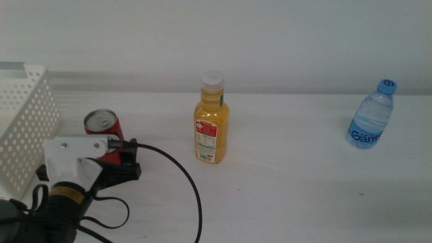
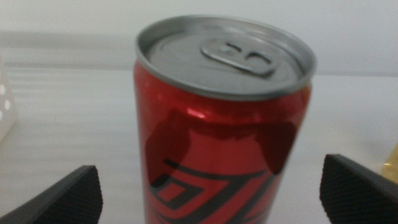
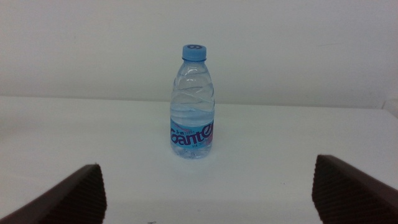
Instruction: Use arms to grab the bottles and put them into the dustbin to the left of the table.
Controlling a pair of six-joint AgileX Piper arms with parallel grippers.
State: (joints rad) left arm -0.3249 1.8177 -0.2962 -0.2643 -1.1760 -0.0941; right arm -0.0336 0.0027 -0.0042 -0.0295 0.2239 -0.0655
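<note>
left arm (image 1: 67,185): white blocky housing, yellow ring, black looping cable (image 1: 192,196), dark textured fingers (image 2: 78,194).
</note>
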